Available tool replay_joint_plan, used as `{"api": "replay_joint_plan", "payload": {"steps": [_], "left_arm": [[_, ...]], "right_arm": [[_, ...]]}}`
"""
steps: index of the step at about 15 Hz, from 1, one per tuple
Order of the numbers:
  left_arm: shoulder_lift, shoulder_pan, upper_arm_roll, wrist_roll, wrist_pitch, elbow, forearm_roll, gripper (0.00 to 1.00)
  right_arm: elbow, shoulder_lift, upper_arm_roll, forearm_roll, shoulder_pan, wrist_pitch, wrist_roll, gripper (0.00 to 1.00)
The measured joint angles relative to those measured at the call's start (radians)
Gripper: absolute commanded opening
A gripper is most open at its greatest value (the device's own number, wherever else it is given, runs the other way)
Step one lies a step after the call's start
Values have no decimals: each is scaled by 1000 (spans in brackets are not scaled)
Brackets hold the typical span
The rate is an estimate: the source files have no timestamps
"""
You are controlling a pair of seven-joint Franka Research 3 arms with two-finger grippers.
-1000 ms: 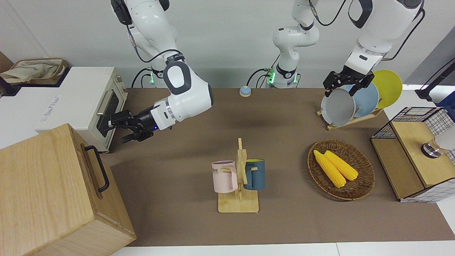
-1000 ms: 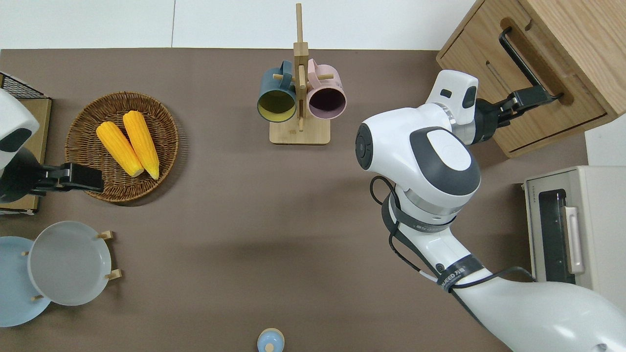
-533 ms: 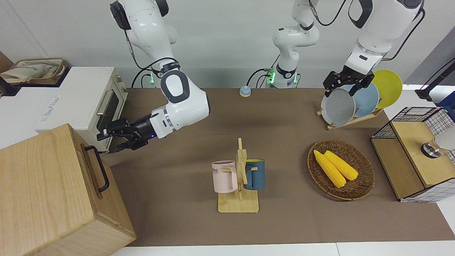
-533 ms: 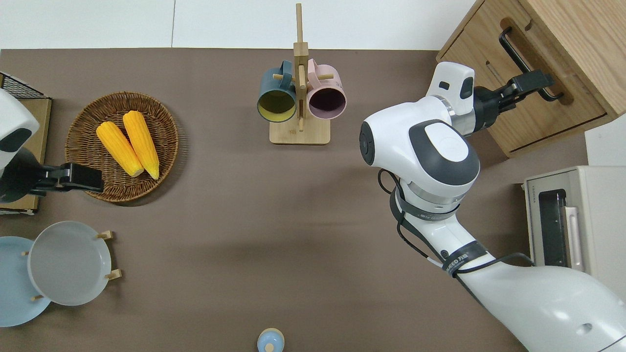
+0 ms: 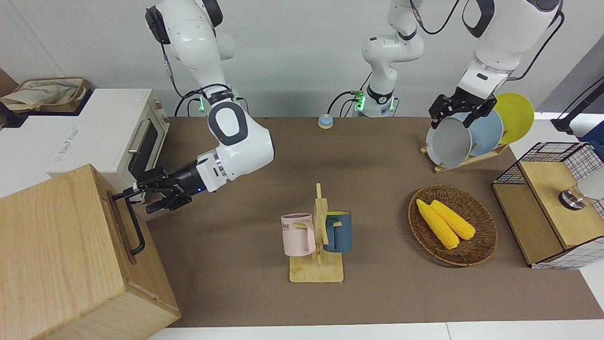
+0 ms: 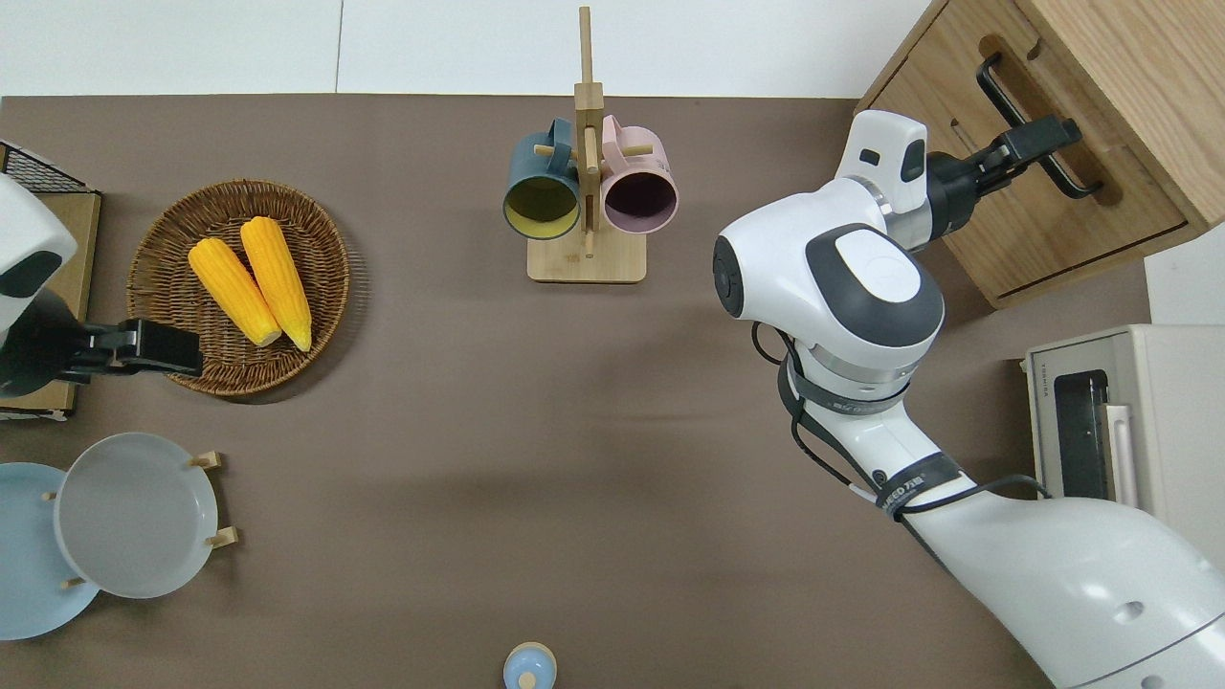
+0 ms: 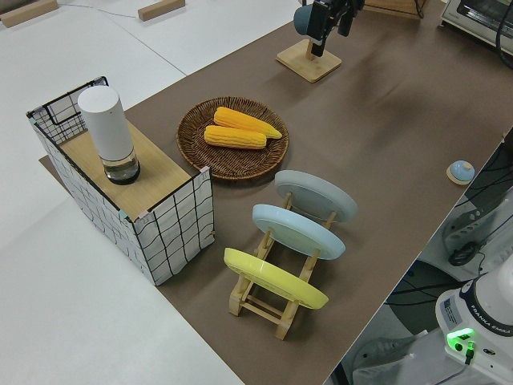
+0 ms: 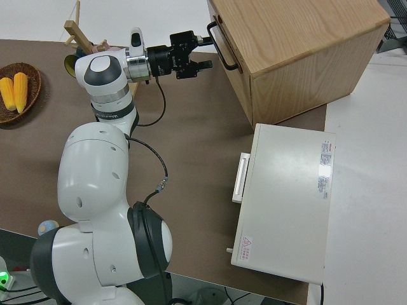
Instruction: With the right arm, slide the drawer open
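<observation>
Nearest the robots, by the table's near edge at its middle, sits a small blue bell. Toward the left arm's end, a wooden rack holds three plates upright; the left arm is parked. At the right arm's end, close to the near edge, stands the white toaster oven.

Farther out, a wicker basket carries two corn cobs, with a wood-and-wire-mesh cabinet at the left arm's end edge. Toward the far edge at the middle, a wooden mug stand bears a pink mug and a dark blue mug.

The pale wooden box cabinet fills the far corner at the right arm's end. Its drawer looks shut, the front flush with the cabinet, the black bar handle running across it. The right arm reaches out to that handle. The right gripper is at the bar, near the end closest to the robots, its fingers spread on either side of it; whether they touch the bar cannot be told.
</observation>
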Motion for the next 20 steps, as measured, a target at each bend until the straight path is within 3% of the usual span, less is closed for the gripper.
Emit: {"api": "replay_joint_plan", "payload": {"steps": [6,13,20], "left_arm": [[0,0,0,0,0,0,0,998],[0,0,0,0,0,0,0,998],[0,0,0,0,0,0,0,998]], "right_arm": [[40,47,-2,-28,-3,3,33,883],[46,52,-53,-70,-16,57,39,701],[48,53,-45,-84,-18,50,41,694]]}}
